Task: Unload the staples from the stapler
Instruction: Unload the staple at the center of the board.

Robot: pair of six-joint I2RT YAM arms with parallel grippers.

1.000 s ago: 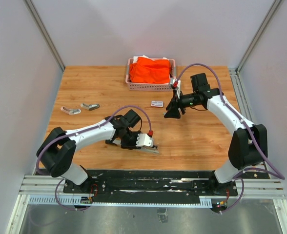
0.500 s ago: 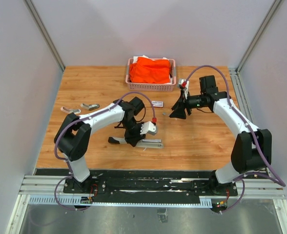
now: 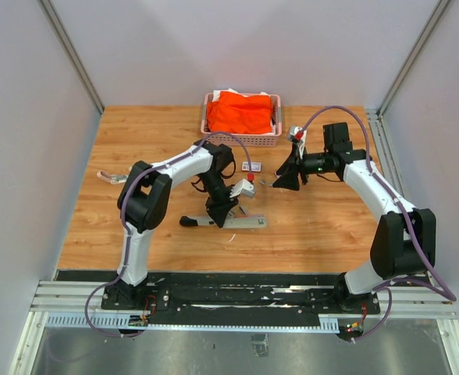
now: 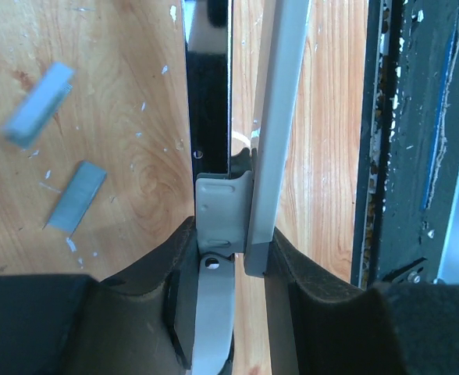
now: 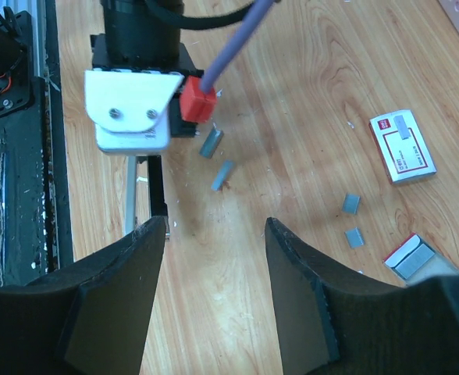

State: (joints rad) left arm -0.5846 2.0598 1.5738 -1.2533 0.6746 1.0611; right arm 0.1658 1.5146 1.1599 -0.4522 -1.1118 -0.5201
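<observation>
My left gripper [image 4: 233, 242] is pinched narrow on the hinge end of the black and grey metal stapler [image 3: 241, 223]. It is folded open and held above the wooden table [image 3: 136, 141]. In the top view its long axis runs 9 to 3 o'clock, with the black end at 9 and the grey rail at 3.

The thin silvery-grey staple strips [image 5: 222, 175] lie loose on the wood at 12 to 1 o'clock of the stapler. In the right wrist view two strips sit close together, slanted from 1 to 7 o'clock. Two shorter pieces [image 5: 350, 204] sit apart at 4 o'clock of them, near the small white box with a red label [image 5: 402, 146].

My right gripper [image 5: 214, 223] hangs wide over bare wood and holds nothing.

The black base rail [image 4: 417, 117] runs close along the stapler at 6 o'clock. Open wood lies at 3 and 9 o'clock. The pink basket of orange cloth [image 3: 241, 139] stands at 12, well apart.
</observation>
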